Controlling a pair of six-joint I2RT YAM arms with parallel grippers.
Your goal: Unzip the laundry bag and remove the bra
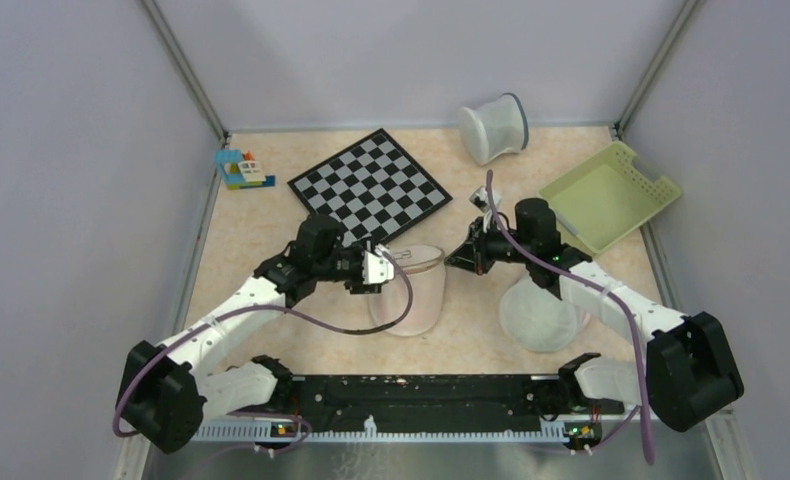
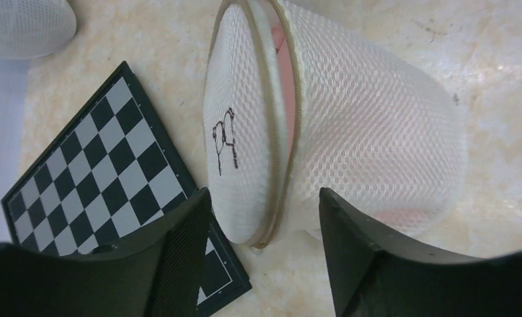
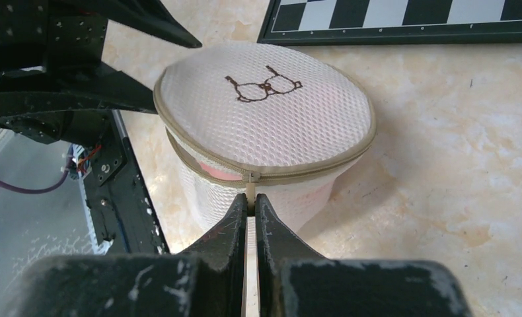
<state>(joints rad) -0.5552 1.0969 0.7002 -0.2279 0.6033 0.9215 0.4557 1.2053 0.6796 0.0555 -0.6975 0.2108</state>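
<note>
The right fingers [image 3: 241, 211] are pressed almost together, clamped on the beige zip pull [image 3: 250, 191] that hangs from the slider at the near rim of the laundry bag [image 3: 265, 119]. The left fingers [image 2: 189, 244] stand wide apart with nothing between their pads; the bag's rim and the edge of its lid sit in the gap just beyond the tips, and whether either finger touches the mesh cannot be told. The bag stands on the tabletop [image 3: 456, 165] like a short drum, its axis roughly upright and the flat face with the small black drawing turned up. The zip runs round the top rim and is parted along the side towards the left arm, where the pale pink of the bra [image 2: 286, 92] shows through the slit and faintly through the mesh below. The bag lies between the two sets of fingers, just near of the chessboard [image 1: 369, 187].
</note>
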